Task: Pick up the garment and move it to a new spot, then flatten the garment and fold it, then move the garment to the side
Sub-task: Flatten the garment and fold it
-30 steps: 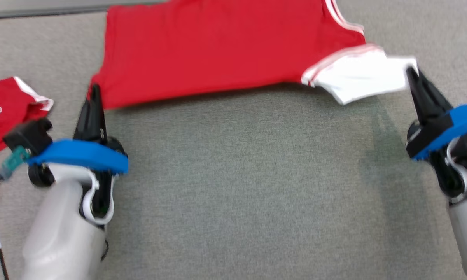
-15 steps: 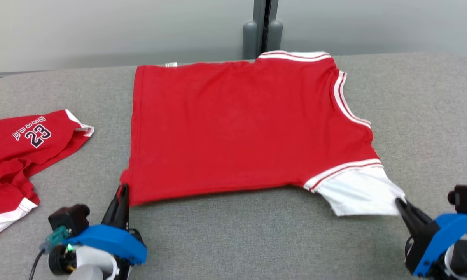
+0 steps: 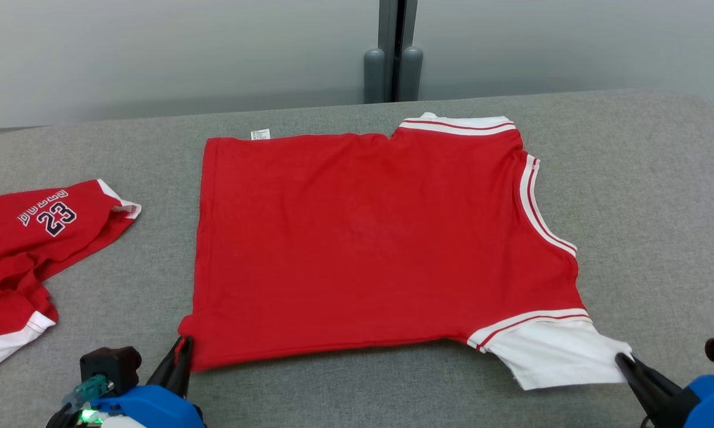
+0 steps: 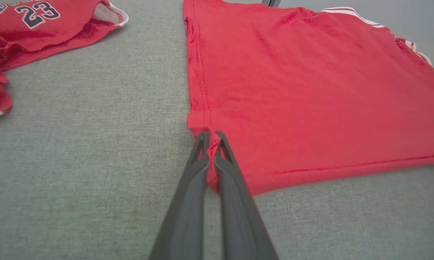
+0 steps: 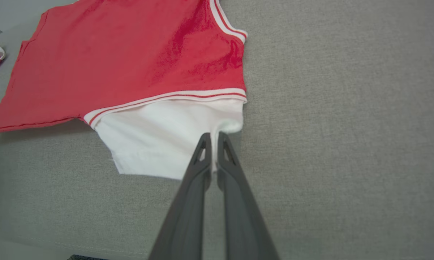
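Observation:
The garment is a red shirt with white sleeves and striped trim, spread nearly flat across the grey table. My left gripper is shut on its near left hem corner; in the left wrist view the red cloth bunches between the two fingers of that gripper. Over at the near right, my right gripper is shut on the tip of the white sleeve. In the right wrist view the gripper pinches the white sleeve at its edge.
A second red garment with the number 23 lies crumpled at the table's left side, also seen in the left wrist view. A grey wall with a dark post stands behind the table. Bare grey cloth lies to the right.
The head camera has tilted up, so the far table edge and wall are in view. Both grippers have kept their hold while the shirt has come to lie flatter toward the near edge.

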Controlling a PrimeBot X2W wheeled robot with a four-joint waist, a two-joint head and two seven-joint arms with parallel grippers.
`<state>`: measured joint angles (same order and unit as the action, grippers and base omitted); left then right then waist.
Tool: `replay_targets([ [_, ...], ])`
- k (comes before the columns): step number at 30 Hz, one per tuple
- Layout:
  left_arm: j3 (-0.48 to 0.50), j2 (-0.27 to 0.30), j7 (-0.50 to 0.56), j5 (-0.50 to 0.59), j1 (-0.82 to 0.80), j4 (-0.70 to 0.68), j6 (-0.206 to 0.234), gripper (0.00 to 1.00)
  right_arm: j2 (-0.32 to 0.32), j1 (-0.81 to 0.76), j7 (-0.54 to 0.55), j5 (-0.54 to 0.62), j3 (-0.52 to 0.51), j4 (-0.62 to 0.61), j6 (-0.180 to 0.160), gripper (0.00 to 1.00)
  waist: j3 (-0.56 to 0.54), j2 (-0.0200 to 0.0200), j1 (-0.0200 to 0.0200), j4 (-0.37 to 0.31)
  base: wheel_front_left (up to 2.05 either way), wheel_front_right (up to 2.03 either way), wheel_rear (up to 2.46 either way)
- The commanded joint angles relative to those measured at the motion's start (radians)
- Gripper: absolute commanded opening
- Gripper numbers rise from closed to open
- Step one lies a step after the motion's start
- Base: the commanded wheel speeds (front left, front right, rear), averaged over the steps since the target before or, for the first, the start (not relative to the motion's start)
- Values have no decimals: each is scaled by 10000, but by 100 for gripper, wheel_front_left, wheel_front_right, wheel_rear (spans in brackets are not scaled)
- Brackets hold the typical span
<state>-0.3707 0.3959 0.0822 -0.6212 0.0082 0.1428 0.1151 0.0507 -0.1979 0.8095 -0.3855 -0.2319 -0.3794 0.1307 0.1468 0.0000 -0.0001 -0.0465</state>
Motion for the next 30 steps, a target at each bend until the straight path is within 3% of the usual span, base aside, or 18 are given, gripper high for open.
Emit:
replay_targets([
  [1, -52, 219, 375, 35, 42, -513, 69, 0, 1, 200, -201, 126, 91, -157, 1, 0, 42, 0, 1, 4, 0, 0, 0],
  [7, -173, 404, 1184, -46, -543, -1174, 26, 0, 211, 1481, -915, 623, 593, 200, 1, 0, 411, 0, 1, 1, 0, 0, 0],
  [15, -169, 15, 1699, -224, -1711, -912, 154, 0, 734, 3230, -1651, 733, 996, 1166, 3, 0, 1085, 0, 1, 238, 0, 0, 0],
  [30, 3, -721, 1397, -176, -3680, 519, 433, 0, 1505, 5372, -3428, 743, 1530, 2654, 1, 0, 2066, 0, 1, 473, 0, 0, 0],
])
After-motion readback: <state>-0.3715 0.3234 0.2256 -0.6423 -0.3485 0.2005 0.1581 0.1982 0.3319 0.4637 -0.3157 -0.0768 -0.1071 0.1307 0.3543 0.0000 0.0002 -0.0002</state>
